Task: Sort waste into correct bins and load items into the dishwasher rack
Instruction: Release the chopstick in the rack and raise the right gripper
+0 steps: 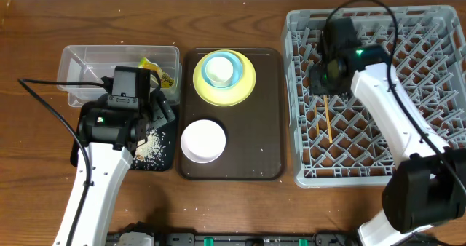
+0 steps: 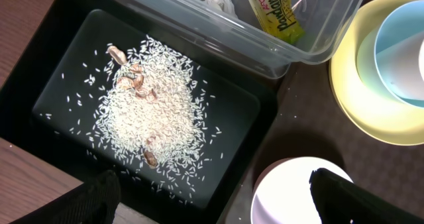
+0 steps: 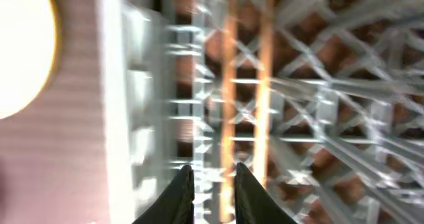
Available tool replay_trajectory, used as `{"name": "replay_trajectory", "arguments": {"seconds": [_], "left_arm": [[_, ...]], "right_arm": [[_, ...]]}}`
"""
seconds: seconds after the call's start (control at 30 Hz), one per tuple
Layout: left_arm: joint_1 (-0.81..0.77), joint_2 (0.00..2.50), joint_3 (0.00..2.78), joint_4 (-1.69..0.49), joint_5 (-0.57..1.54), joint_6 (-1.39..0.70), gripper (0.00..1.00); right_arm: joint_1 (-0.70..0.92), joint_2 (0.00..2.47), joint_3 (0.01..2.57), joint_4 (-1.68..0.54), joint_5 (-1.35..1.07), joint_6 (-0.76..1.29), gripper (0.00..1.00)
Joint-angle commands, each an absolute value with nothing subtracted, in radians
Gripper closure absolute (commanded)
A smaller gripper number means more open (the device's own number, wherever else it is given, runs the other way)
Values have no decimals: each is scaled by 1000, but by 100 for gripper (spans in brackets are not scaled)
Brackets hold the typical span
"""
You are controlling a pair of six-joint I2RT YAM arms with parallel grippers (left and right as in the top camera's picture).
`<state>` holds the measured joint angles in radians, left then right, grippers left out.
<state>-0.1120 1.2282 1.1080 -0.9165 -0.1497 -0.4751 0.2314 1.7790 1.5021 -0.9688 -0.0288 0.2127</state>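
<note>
Plastic, wood and gloss on one tabletop.
The rack [image 1: 349, 177] is seen as matt grey plastic, the tub [image 1: 73, 57] as clear smooth plastic, the black tray [image 2: 238, 118] as glossy, the chopsticks [image 1: 327, 124] as bare wood, the table [image 1: 233, 209] as grained wood, the brown tray [image 1: 255, 144] as dull.

R wrist: chopsticks [image 3: 229, 98] blurred | overhead: black tray [image 1: 167, 157] part-hidden by L arm [image 1: 95, 188]
</note>
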Motion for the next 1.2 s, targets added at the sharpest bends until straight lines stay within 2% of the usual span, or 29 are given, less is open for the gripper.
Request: {"name": "replay_trajectory", "arguments": {"seconds": [0.0, 0.27, 0.73, 1.17], "left_arm": [[-108, 1230, 1118, -920, -166, -485, 6], [-108, 1230, 1118, -920, -166, -485, 6], [-108, 1230, 1118, -920, -166, -485, 6], [-108, 1230, 1118, -920, -166, -485, 6]], "right_arm": [[224, 1765, 1522, -994, -176, 271, 82], [267, 1767, 1482, -1048, -222, 299, 78], [406, 1767, 1370, -1034, -100, 329, 75], [410, 1765, 1430, -1006, -119, 320, 75]]}}
